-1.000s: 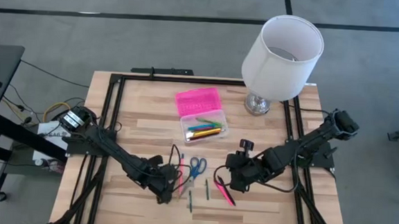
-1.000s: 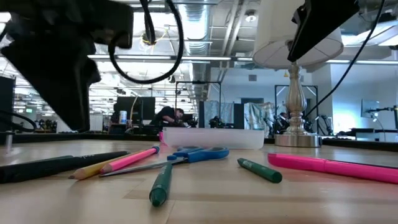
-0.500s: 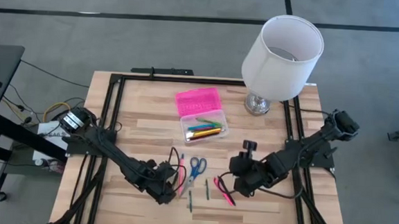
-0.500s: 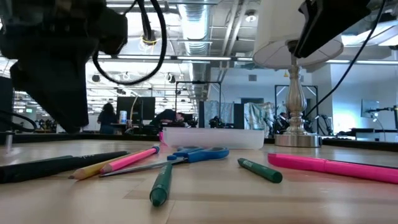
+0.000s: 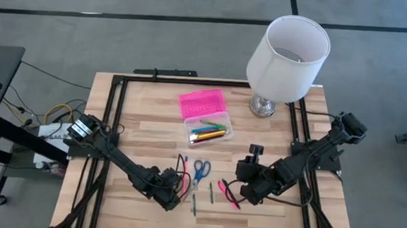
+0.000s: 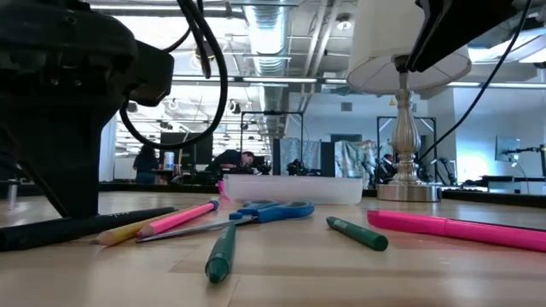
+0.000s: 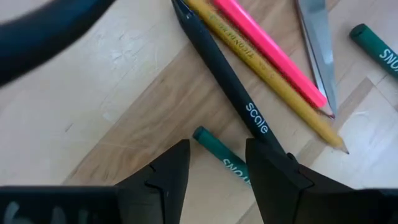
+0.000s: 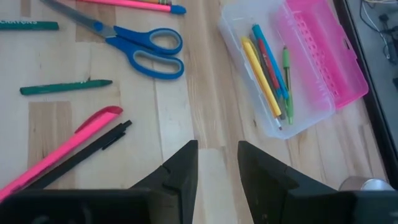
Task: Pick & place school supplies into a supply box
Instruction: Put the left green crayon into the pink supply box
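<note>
The supply box sits open mid-table, clear tray holding several pens, its pink lid lying flat behind it toward the far edge. Loose on the wood near the front lie blue-handled scissors, a pink pencil, a yellow pencil, a black pen, green crayons and a pink highlighter. My left gripper is open and low, its fingers standing on either side of a green crayon. My right gripper is open above bare wood, beside the highlighter and another black pen.
A white-shaded lamp stands on its metal base at the far right of the table. A black frame runs along the table's sides. Cables trail off the left edge. Bare wood lies left of the box.
My left gripper has come down close to the table and shifted slightly toward the near edge, over the loose pens. My right gripper has stayed almost in place, alongside the pink highlighter. The supplies have stayed put.
</note>
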You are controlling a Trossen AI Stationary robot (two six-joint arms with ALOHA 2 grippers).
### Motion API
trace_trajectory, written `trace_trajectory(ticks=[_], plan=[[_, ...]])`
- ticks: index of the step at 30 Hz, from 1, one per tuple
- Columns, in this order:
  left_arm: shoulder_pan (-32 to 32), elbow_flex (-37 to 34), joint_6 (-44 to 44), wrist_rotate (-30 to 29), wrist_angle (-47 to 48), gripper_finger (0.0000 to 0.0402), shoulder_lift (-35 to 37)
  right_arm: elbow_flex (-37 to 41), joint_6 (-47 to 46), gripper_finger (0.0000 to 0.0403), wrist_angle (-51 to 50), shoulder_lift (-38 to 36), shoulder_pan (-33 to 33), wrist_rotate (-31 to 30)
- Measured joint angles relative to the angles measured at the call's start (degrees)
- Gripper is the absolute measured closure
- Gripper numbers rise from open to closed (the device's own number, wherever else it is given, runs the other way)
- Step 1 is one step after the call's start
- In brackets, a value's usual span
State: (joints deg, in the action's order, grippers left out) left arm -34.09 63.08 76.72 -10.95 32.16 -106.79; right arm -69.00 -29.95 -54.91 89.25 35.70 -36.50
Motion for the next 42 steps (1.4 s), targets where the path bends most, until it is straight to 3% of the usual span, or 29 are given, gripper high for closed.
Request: trace_trajectory(ticks=[18,23,33,42], plan=[[0.1,0.1,2.4,11.0,4.6,0.0249,0.0,0.0,0.0,0.0296,0.1,0.0,0.0,-0.6],[0.1,0.1,1.1,12.6,5.8,0.028,-0.1,0.0,0.0,0.0296,0.1,0.0,-0.2,-1.3],[0.0,-0.1,-6.2,12.8,6.7,0.0389,-0.1,0.0,0.0,0.0296,0.3,0.0,-0.2,-1.3],[0.2,0.1,-17.1,6.9,11.9,0.037,-0.1,0.0,0.0,0.0296,0.8,0.0,-0.2,-1.3]])
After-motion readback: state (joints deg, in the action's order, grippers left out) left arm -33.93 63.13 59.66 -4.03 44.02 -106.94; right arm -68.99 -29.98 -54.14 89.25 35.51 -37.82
